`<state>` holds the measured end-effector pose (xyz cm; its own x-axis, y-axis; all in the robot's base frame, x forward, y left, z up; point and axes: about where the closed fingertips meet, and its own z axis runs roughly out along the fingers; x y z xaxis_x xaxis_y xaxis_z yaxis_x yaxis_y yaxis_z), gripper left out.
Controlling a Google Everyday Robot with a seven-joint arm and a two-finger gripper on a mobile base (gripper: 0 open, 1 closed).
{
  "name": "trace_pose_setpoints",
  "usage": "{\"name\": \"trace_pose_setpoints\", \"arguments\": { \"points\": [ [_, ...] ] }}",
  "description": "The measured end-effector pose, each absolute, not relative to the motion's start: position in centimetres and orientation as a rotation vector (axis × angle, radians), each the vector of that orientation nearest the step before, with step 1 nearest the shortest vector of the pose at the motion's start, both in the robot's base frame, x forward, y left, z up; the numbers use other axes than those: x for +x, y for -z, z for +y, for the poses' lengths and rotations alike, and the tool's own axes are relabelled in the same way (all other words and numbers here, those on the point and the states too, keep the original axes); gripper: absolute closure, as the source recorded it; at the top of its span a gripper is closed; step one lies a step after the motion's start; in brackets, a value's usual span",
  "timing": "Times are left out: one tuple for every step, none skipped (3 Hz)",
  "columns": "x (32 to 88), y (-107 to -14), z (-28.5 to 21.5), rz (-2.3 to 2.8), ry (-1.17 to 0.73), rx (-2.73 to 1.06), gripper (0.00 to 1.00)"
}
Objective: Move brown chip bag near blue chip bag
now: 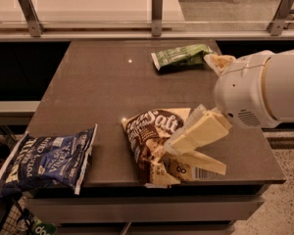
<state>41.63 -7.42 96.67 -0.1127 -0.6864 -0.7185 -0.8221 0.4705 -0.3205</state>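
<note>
The brown chip bag (154,136), crinkled with white "Salt" script, is at the table's front edge, right of centre. My gripper (172,152) reaches in from the right. Its cream fingers (201,133) are wide open above the bag's right end. The blue chip bag (46,160) lies flat at the front left corner, partly overhanging the edge. A stretch of bare table separates the two bags.
A green chip bag (181,57) lies at the back right of the brown table (98,82). My white arm housing (259,89) covers the table's right side. A glass barrier with metal posts (157,13) runs along the back.
</note>
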Motion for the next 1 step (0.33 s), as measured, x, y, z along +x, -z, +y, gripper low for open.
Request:
{"name": "trace_pose_setpoints", "arguments": {
  "points": [
    [41.62,-96.67,-7.41,1.850,-0.197,-1.268,0.00]
  ]
}}
